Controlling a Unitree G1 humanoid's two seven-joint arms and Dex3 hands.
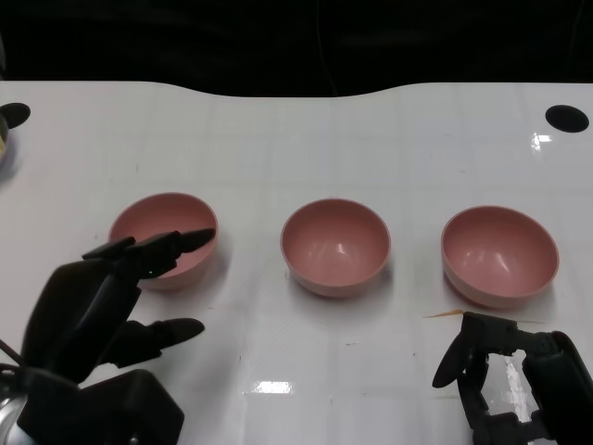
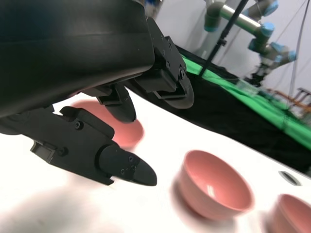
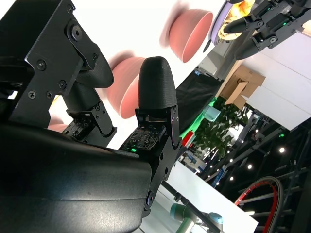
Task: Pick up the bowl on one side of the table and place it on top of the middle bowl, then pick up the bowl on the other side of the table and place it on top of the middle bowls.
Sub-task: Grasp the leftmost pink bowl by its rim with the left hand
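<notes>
Three pink bowls stand in a row on the white table (image 1: 278, 158): the left bowl (image 1: 164, 239), the middle bowl (image 1: 334, 246) and the right bowl (image 1: 500, 255). My left hand (image 1: 111, 297) hovers at the near side of the left bowl with its fingers spread and its fingertips (image 1: 195, 239) over the near rim; it holds nothing. In the left wrist view the fingers (image 2: 121, 167) partly cover the left bowl (image 2: 127, 133), and the middle bowl (image 2: 214, 187) lies beyond. My right hand (image 1: 514, 371) sits just in front of the right bowl, empty, fingers closed.
Black round holes (image 1: 567, 118) (image 1: 14, 114) mark the table's far corners. A rounded object (image 1: 4, 144) pokes in at the left edge. A thin orange mark (image 1: 449, 313) lies near the right bowl. Beyond the table's far edge it is dark.
</notes>
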